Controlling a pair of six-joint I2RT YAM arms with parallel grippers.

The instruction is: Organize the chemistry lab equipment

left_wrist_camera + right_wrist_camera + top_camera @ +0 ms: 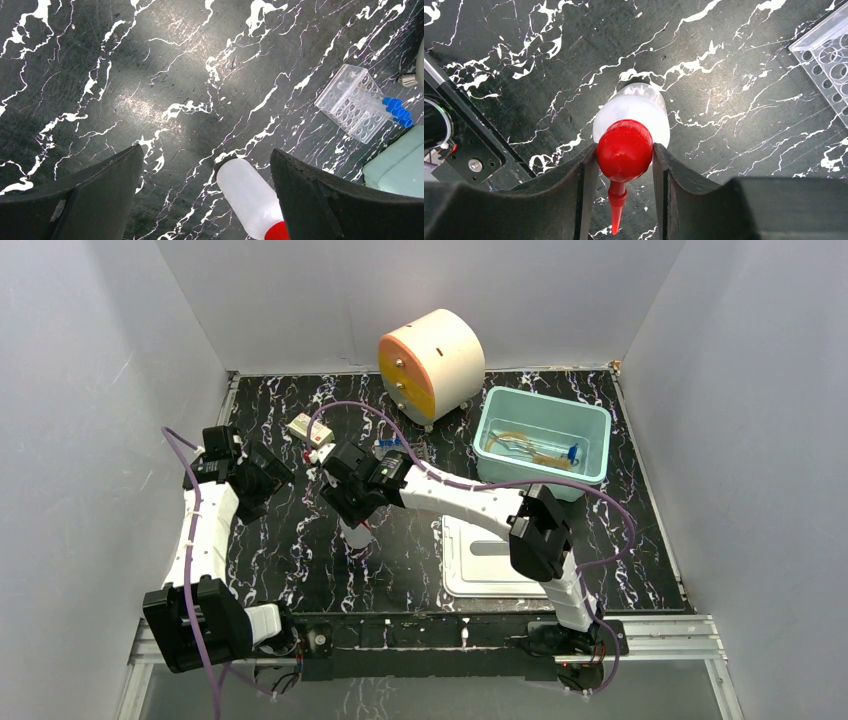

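Observation:
A white squeeze bottle (631, 107) with a red spout cap (624, 150) stands upright on the black marble table. My right gripper (624, 148) is closing on the cap, one finger at each side. In the top view this gripper (350, 508) hangs over the bottle (357, 534) at mid-table. My left gripper (206, 150) is open and empty, hovering just left of the same bottle (250, 195). A clear tube rack (350, 102) lies beyond, with blue-capped tubes (397, 110) at its end. A tan tubing coil (510, 440) and a blue-capped tube (565, 453) lie in the teal tub (490, 425).
The round cream-and-orange cabinet (432, 365) stands at the back. The tub's white lid (485, 560) lies at the front right. A small tan-and-red box (310, 430) sits at the back left. The left gripper (262, 475) is close to the right arm's wrist.

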